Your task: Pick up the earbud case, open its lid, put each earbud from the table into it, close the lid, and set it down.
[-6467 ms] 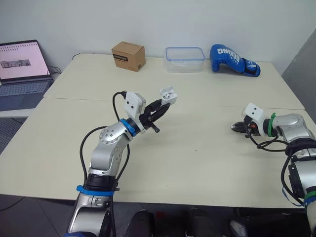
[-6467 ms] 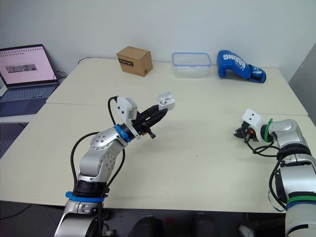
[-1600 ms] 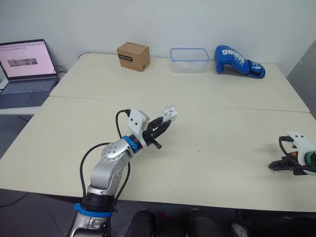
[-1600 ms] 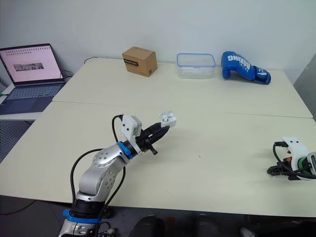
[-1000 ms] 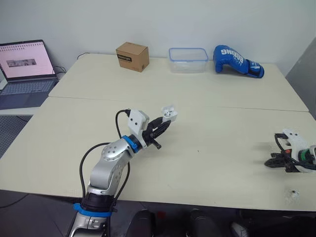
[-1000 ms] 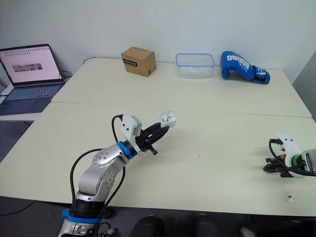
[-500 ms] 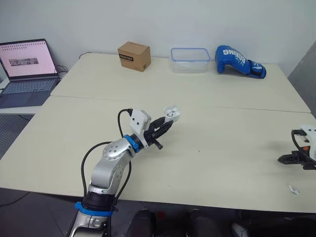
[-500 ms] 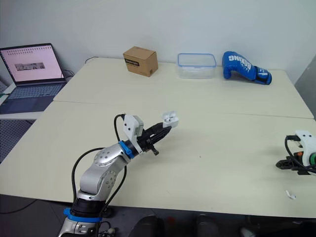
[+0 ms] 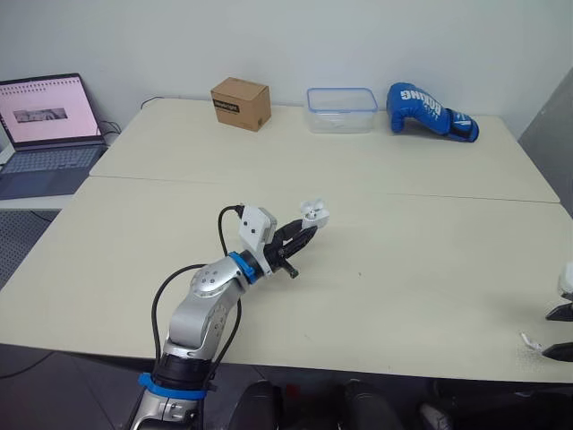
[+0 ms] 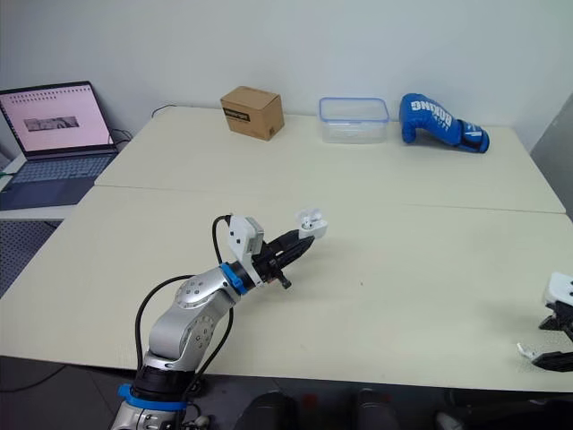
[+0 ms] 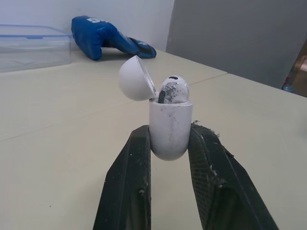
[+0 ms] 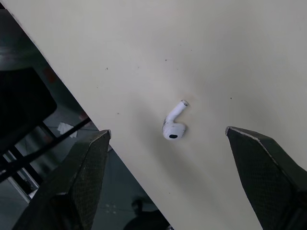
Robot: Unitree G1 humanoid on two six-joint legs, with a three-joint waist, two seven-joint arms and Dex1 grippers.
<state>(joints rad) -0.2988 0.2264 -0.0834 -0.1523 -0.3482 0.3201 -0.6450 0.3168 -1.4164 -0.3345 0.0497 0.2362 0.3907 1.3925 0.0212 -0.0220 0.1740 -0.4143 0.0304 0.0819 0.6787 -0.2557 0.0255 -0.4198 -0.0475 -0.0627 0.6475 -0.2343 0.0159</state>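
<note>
My left gripper [image 9: 307, 229] is shut on the white earbud case [image 9: 314, 213], held up over the middle of the table. The case's lid [image 11: 135, 79] is hinged open, and one earbud [image 11: 173, 89] sits in it. A second white earbud [image 12: 173, 123] lies on the table close to the front right edge. My right gripper [image 12: 168, 130] hangs just above it, open wide, with a finger [image 12: 84, 167] on either side and touching nothing. At the right border of the head views that gripper [image 9: 561, 331] is beside the loose earbud [image 9: 529, 340].
Along the far side of the table [image 9: 421, 269] stand a cardboard box [image 9: 240, 103], a clear plastic container [image 9: 339, 108] and a blue boxing glove [image 9: 428, 110]. A laptop [image 9: 40, 121] is on a side table at the left. The table's front edge runs just past the loose earbud.
My right gripper has gone from shut to wide open and has moved right and nearer, over the earbud on the table. My left gripper keeps its hold on the case.
</note>
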